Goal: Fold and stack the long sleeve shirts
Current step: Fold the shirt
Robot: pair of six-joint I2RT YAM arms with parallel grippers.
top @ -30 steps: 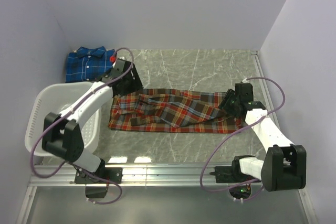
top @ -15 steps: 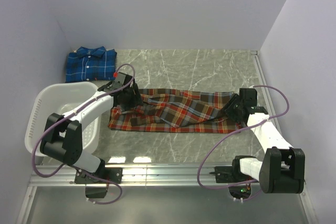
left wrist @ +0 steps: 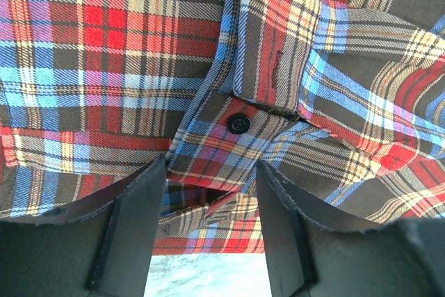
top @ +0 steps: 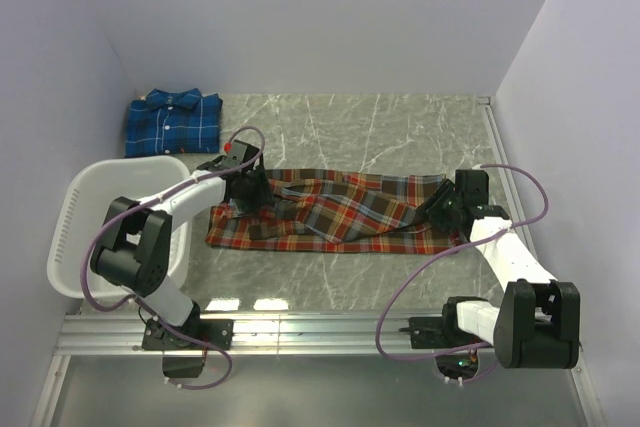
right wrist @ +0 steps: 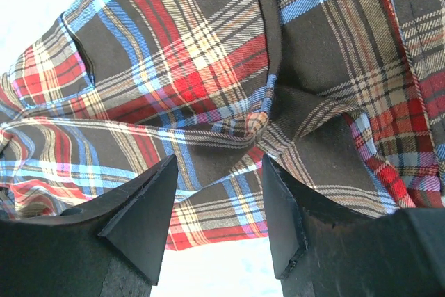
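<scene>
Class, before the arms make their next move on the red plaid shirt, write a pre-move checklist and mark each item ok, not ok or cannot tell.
1. Left gripper at the left end of the red plaid shirt: ok.
2. Right gripper at its right end: ok.
3. Both jaws closed on cloth: not ok, they stand apart.
4. Blue shirt folded, out of the way: ok.
5. Basket apart from the plaid cloth: ok.

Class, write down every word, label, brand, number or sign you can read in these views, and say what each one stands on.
There are none to read. The red plaid shirt, the blue plaid shirt and the white basket show no print or tag, and the black button on the red shirt shows no lettering.
</scene>
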